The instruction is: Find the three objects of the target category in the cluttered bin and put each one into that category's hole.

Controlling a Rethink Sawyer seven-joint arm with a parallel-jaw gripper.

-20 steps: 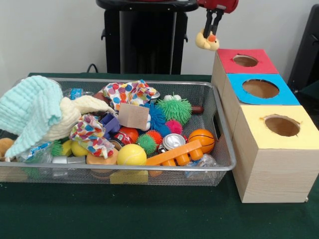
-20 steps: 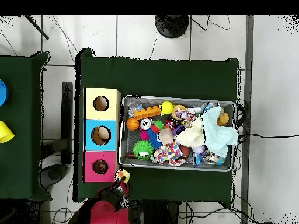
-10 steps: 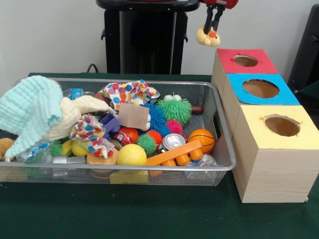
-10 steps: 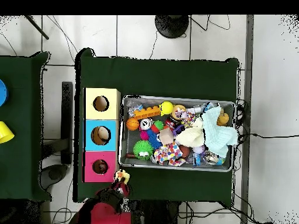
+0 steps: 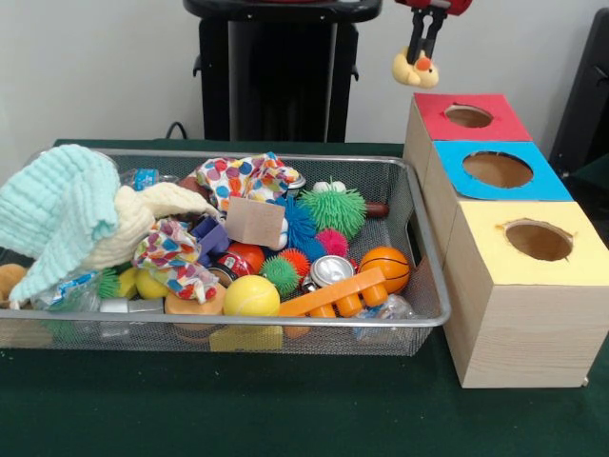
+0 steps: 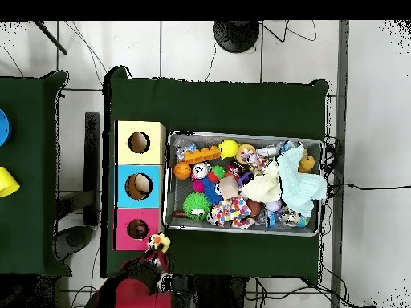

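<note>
My gripper [image 5: 422, 59] hangs at the top of the front view, shut on a small yellow duck toy [image 5: 416, 69] with an orange beak. The duck floats above and just left of the red-topped box [image 5: 470, 116] and its round hole. In the overhead view the duck [image 6: 158, 241] shows beside the red box [image 6: 137, 229], near its corner, with the red arm [image 6: 136, 289] below it. The wire bin [image 5: 423, 314] is full of mixed toys and cloths.
Blue-topped [image 5: 498, 169] and yellow-topped [image 5: 538, 240] wooden boxes with holes stand in a row with the red one. In the bin lie a pale green cloth [image 5: 57, 211], spiky balls [image 5: 333, 209], a yellow ball [image 5: 250, 296], a small basketball [image 5: 384, 268] and an orange block [image 5: 335, 294].
The gripper carried the duck only a little sideways toward the red box; the duck is still near the red box's edge.
</note>
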